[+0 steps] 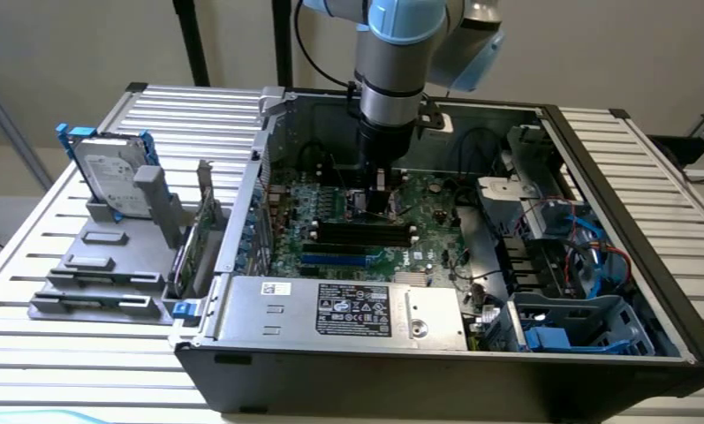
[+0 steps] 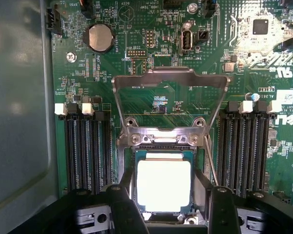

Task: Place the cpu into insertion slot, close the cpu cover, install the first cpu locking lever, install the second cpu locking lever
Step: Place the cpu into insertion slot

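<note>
on the exterior view's left, a hard drive [image 1: 114,172] stands upright in a grey holder [image 1: 98,265] on the slatted worktop [image 1: 45,344]. beside it lies the open computer case [image 1: 446,375], which holds the green circuit board [image 1: 428,199], a grey power box [image 1: 340,309] along its near wall and blue cables [image 1: 587,256] in the bays at the exterior view's right. the arm reaches down into the middle of the case, its claw [image 1: 375,199] low over the board. in the wrist view the cpu [image 2: 164,184] lies flat in the insertion slot [image 2: 128,165], between two banks of long black memory slots [image 2: 85,151]. the claw [image 2: 168,195] is spread wide, a finger on each side of the chip; whether either touches it i cannot tell. the cpu cover [image 2: 172,76] stands raised on its hinge, not yet closed. the chip looks light, stiff and easily damaged, best taken by two opposite edges. the cover looks like thin, rigid metal, best pushed at its free edge.
</note>
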{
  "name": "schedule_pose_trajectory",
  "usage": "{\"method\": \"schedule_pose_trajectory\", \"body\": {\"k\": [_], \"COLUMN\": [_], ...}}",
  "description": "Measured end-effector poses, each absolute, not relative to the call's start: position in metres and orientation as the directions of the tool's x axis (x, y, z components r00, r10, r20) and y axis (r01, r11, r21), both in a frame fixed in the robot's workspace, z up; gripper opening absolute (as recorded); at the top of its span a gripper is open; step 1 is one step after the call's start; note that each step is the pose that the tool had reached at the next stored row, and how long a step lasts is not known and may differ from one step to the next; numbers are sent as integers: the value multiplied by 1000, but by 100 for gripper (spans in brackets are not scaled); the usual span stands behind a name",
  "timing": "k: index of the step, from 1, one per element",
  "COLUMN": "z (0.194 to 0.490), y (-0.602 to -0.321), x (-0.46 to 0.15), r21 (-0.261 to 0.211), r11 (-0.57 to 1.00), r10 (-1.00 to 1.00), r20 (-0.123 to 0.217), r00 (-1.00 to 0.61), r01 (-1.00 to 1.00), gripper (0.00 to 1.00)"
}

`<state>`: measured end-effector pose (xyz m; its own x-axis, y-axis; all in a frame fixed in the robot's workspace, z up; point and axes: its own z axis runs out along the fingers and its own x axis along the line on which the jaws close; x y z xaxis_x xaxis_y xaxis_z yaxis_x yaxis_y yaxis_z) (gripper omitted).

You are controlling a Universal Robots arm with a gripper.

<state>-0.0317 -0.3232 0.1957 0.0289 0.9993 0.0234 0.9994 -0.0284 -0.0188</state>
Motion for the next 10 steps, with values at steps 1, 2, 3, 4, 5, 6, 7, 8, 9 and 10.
{"method": "schedule_pose_trajectory", "body": {"k": [1,2,3,4,5,6,7,8,9,10], "z": [196,196,196,196,197,198,201,204,206,209], "y": [-323,-323,-323,-323,-323,-323,-323,-323,-323,-323], "x": [-32,-32,-32,-32,-32,-32,-32,-32,-32,-33], "r21": [-19,-19,-19,-19,-19,-19,-19,-19,-19,-19], "r11": [-28,-28,-28,-28,-28,-28,-28,-28,-28,-28], "r10": [999,999,999,999,999,999,999,999,999,999], "r20": [23,23,23,23,23,23,23,23,23,23], "r00": [29,29,29,29,29,29,29,29,29,29], "r01": [999,999,999,999,999,999,999,999,999,999], "gripper": [62,62,62,62,62,62,62,62,62,62]}}
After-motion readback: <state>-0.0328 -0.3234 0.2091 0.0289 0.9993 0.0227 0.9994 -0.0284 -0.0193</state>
